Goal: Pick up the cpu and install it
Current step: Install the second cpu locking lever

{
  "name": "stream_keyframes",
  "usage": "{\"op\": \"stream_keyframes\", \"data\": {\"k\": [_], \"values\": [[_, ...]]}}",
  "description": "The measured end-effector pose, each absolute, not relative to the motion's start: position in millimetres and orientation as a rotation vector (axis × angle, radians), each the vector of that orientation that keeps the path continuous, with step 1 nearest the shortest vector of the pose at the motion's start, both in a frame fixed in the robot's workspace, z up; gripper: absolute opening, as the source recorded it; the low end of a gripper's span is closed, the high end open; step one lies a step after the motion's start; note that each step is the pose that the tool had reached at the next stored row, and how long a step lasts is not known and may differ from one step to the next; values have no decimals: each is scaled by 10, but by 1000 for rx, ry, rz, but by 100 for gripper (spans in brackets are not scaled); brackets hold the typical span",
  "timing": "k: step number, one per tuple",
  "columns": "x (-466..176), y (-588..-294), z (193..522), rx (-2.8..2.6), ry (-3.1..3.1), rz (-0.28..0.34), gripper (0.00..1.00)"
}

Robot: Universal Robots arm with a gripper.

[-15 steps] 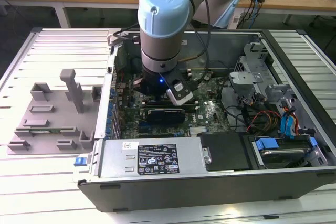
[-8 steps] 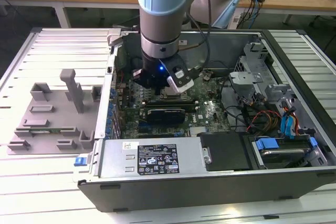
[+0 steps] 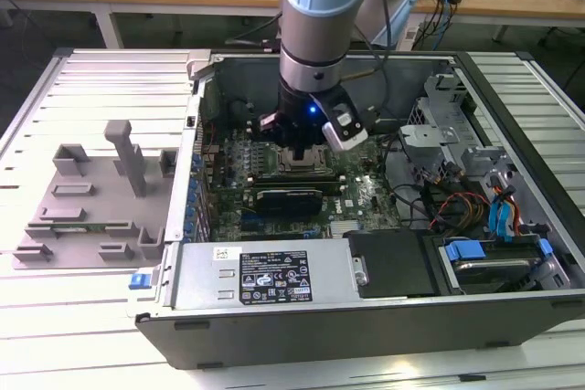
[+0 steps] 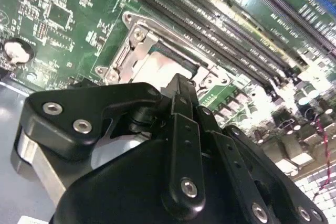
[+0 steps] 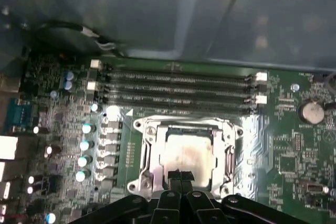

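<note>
The cpu (image 5: 188, 156) lies flat inside the metal socket frame (image 5: 144, 153) on the green board (image 5: 286, 145), shiny side up. It is square, so no side is the long one. In the first wrist view my fingers (image 5: 178, 176) are at 6 o'clock from it, tips pressed close together at its near edge. They do not pinch it. Memory slots (image 5: 178, 85) run at 12 o'clock.

Exterior view was evenly lit, w/ the case (image 3: 384, 299) interior dimmer. In both wrist views glare washed out the cpu (image 5: 188, 156) top; near gripper (image 4: 181, 85) links were blurred, dark.
</note>
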State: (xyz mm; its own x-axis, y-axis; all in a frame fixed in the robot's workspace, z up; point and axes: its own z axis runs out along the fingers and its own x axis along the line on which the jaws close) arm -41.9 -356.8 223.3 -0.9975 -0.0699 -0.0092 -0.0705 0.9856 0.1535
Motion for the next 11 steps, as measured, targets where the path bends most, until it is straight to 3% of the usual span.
{"op": "stream_keyframes", "data": {"k": [11], "values": [[-419,-3513,2340,-111,3127,241,11]]}}
